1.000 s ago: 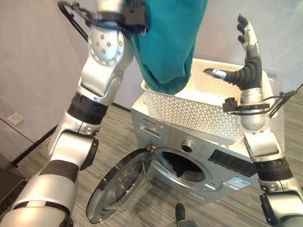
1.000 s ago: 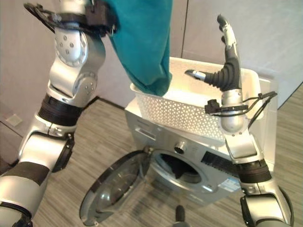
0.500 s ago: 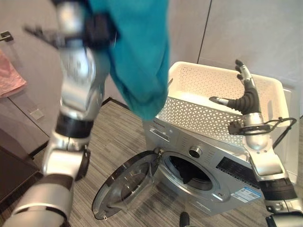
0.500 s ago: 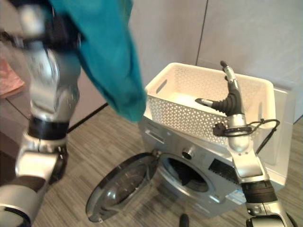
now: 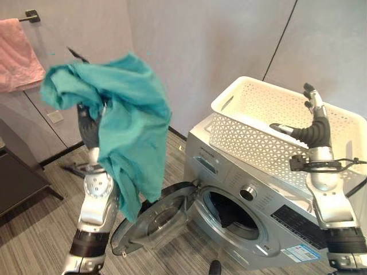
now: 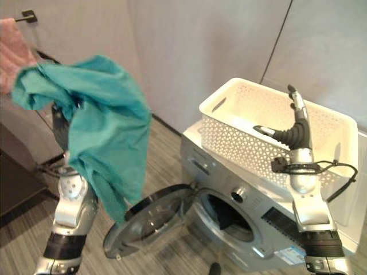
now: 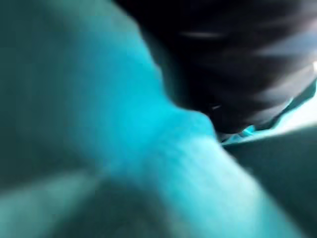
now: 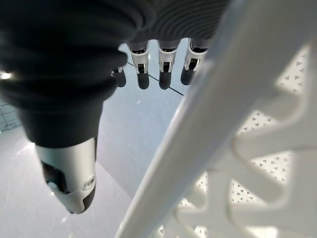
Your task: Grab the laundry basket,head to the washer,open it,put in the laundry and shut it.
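Nearest, washer door [image 5: 155, 220] swung open, drum mouth [image 5: 229, 211] low and right of the teal garment [image 5: 123, 132]. Garment draped over the raised left arm, hanging long-axis down; left hand buried, grip not readable. Right hand [image 5: 312, 123] fingers straight, above the basket [image 5: 252, 134] atop the washer [image 5: 241, 172]. Label print unreadable.

1. A teal garment [image 5: 123, 123] is showing plain, unpatterned cloth.
2. The laundry basket [image 5: 252, 143] is showing white, its walls pierced in a triangle lattice.
3. The washer [image 5: 229, 177] is gleaming silver-grey with a dark door opening.
4. A pink towel [image 5: 17, 54] is hanging on grey wall.
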`<state>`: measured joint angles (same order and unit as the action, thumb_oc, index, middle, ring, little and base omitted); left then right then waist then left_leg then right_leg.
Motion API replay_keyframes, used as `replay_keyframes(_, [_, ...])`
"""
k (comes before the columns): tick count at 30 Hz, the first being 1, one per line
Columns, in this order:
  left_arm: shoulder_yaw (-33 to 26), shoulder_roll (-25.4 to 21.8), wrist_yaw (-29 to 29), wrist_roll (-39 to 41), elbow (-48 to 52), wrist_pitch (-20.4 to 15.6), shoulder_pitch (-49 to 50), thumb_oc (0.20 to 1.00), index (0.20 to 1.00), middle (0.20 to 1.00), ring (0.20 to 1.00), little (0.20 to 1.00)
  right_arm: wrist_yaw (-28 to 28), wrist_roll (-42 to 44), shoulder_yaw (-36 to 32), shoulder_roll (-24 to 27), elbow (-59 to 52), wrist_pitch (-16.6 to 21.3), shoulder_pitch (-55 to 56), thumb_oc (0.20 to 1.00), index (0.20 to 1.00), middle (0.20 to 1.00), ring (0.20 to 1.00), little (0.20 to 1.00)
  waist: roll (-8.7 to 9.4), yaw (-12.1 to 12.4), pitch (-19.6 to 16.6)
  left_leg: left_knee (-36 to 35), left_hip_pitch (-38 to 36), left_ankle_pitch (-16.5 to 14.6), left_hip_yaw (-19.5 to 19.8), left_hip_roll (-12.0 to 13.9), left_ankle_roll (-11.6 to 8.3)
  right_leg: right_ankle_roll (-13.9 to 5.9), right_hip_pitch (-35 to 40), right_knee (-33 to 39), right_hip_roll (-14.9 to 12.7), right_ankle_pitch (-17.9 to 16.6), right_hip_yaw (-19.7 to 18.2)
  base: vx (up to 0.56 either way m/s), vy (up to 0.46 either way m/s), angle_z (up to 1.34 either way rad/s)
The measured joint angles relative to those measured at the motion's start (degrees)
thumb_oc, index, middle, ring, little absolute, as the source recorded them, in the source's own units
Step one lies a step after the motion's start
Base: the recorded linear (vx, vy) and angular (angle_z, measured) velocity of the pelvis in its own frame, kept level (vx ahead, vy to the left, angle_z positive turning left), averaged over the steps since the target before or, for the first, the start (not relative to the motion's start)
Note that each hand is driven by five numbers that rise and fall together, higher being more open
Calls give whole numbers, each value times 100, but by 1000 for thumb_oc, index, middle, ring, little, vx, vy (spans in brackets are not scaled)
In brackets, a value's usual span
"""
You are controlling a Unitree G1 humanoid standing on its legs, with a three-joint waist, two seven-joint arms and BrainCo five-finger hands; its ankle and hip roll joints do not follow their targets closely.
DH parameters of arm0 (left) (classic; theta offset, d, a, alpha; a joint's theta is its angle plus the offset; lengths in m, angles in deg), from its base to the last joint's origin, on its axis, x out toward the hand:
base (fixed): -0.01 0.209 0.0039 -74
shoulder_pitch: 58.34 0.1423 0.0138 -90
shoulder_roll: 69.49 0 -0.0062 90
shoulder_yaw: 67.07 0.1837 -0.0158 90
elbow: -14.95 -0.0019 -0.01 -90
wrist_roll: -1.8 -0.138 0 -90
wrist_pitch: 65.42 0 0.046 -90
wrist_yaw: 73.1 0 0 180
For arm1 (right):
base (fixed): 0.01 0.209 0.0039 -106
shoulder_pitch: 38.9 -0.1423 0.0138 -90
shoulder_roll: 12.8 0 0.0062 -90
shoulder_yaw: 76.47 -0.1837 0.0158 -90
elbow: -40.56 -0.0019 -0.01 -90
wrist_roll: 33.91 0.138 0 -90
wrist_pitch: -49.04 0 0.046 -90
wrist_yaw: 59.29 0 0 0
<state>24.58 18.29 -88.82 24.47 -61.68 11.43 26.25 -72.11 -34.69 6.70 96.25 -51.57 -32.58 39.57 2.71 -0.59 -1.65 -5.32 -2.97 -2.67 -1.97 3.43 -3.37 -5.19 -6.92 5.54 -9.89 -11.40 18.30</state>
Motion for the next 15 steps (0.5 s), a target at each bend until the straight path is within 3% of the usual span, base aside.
replay_keyframes(4, [203,0,429,329,-15,280,704,200,200,200,200,200,30,0,-152,157,57,-30,7,1000,1000,1000,1000,1000,68,156,151,0,6,2,3,2,-2,2,-2,1,-1,1,6,-4,12,1])
replay_keyframes(7, [461,-31,772,447,-47,391,967,200,200,200,200,200,-14,-3,-156,622,235,-86,-126,1000,1000,1000,1000,1000,42,244,251,0,7,1,11,-11,1,-4,2,0,-13,12,15,-11,44,2])
replay_keyframes(15, [890,-61,1222,621,-294,588,1122,200,200,200,200,200,-789,-163,-349,1613,496,-128,-1113,1000,1000,1000,1000,1000,46,360,338,1,33,-4,131,-20,5,-3,14,-49,-2,4,123,7,54,5])
